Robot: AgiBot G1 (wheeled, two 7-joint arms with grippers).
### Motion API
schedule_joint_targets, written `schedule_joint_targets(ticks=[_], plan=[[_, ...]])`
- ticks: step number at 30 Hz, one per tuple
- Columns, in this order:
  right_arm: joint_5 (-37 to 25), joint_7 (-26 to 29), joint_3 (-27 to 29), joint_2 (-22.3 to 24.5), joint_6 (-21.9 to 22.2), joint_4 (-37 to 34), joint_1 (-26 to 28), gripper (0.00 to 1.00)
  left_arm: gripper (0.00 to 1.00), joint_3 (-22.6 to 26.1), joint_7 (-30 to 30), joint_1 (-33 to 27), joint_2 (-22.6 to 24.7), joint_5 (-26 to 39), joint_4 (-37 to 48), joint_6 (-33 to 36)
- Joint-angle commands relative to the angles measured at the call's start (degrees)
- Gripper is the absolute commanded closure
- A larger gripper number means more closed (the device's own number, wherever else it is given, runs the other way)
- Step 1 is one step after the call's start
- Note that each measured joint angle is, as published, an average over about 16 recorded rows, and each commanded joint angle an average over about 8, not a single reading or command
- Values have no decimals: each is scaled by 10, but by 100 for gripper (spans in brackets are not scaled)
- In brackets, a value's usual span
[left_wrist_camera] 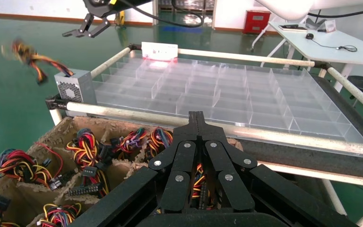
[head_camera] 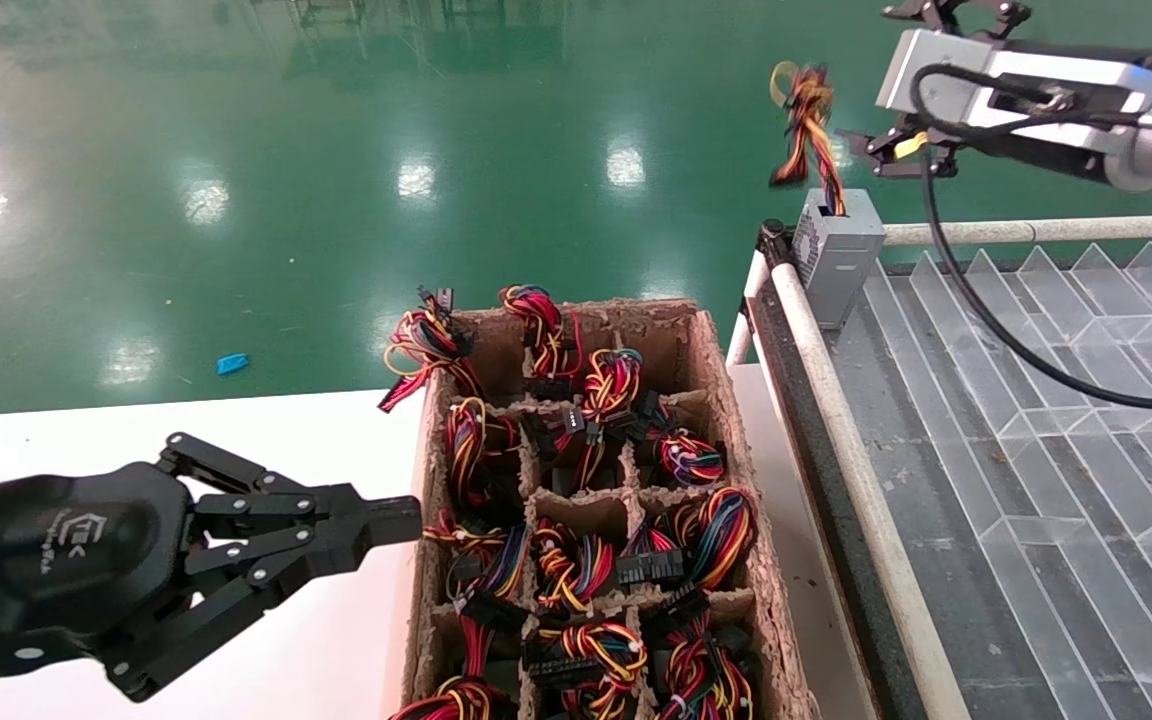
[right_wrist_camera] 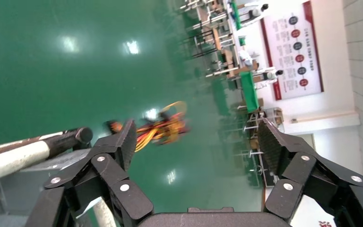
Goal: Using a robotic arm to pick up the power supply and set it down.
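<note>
The power supply (head_camera: 839, 255), a small grey box with a vent grille, stands upright on the far left corner of the clear divider tray (head_camera: 1036, 400). Its red, yellow and orange wires (head_camera: 806, 120) stick up, blurred. My right gripper (head_camera: 896, 85) hangs open just to the right of the wires, with nothing between its fingers. In the right wrist view the right gripper (right_wrist_camera: 198, 142) is wide apart and the wires (right_wrist_camera: 163, 127) lie beyond one finger. My left gripper (head_camera: 406, 520) is shut and empty beside the cardboard tray's left wall; the left wrist view shows the left gripper (left_wrist_camera: 197, 118), the power supply (left_wrist_camera: 73, 85) and the wires (left_wrist_camera: 33, 59).
A brown pulp-cardboard tray (head_camera: 726, 400) on the white table (head_camera: 236, 430) holds several more units with coloured wire bundles. White tube rails (head_camera: 836, 400) frame the clear divider tray. Green floor lies beyond.
</note>
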Motion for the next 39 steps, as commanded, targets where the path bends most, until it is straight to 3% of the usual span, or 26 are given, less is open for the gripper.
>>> schedule_joint_targets(ticks=[1,9,10,17,18,39], plan=[[10,-3,5,3,-1,4,-2,0,100,0,0,0,0,0,0,0],[78,-14,32,24,-34,31,-25,0,100,0,0,0,0,0,0,0],[84,-10,33,26,-38,34,-29,0,94,0,0,0,0,0,0,0],[134,30,40,42,-79,60,-66,0,7,0,0,0,0,0,0,0],[142,36,41,45,-86,64,-72,0,0,0,0,0,0,0,0,0],[313,160,70,98,-218,146,-190,0,0,0,0,0,0,0,0,0]])
